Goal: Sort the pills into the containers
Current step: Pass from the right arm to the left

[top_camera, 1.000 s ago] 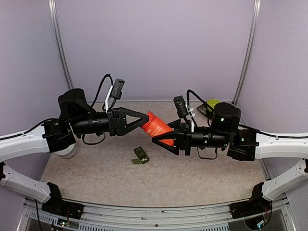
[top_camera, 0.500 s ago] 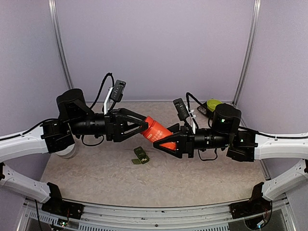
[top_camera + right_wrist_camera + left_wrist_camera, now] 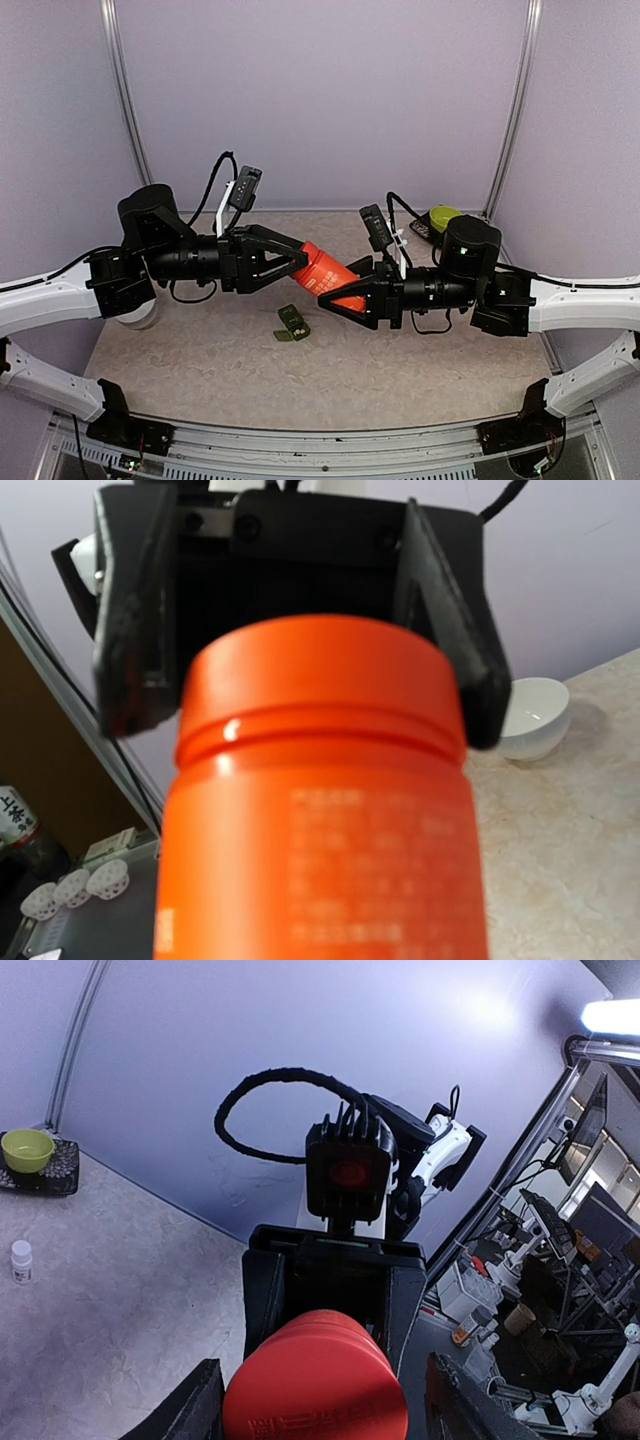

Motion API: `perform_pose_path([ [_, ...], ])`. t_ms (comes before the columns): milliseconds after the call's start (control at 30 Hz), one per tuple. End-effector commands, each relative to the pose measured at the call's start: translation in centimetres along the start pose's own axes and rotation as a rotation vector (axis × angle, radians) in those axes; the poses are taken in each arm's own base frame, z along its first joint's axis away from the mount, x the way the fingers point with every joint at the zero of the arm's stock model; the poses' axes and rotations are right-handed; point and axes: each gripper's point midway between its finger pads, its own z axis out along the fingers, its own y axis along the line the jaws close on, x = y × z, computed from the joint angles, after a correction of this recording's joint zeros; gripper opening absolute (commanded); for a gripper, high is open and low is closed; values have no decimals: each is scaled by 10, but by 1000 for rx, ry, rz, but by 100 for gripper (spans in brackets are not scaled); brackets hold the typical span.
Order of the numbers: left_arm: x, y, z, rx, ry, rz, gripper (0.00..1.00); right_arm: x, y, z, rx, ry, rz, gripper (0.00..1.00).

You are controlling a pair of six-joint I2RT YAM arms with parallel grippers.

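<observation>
Left hand has been widened around the cap of the orange pill bottle, which is held by the right hand. Unscrewing is judged unfinished. Containers are located midway between the tabletop's side edges.

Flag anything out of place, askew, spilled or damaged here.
Nothing looks spilled or damaged. The only oddities: the orange bottle hangs tilted in mid-air, clamped by the right end effector, its cap between the open jaws of the left end effector; the containers lie skewed on the table.
</observation>
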Motion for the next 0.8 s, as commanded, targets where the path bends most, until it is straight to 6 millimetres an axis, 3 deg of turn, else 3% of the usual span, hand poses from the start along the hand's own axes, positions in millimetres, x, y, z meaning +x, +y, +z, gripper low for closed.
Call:
perform_pose_path([
  [0,0,-3,3,18,-2,20,66,-17,1,-1,16,-47,-23,0],
  [200,1,-2,2,16,-3,24,57,-19,1,0,14,-57,-10,0],
  [400,-1,-5,2,25,-9,25,35,-19,0,2,8,-59,-6,0],
  [533,-5,-1,1,-3,-20,18,32,-15,-5,2,31,-51,-15,0],
  [700,-12,22,-4,-129,-36,14,33,-11,-22,-3,110,-31,-68,49],
  [767,-14,34,-10,-184,-40,-2,33,-8,-30,-7,147,-19,-87,63],
])
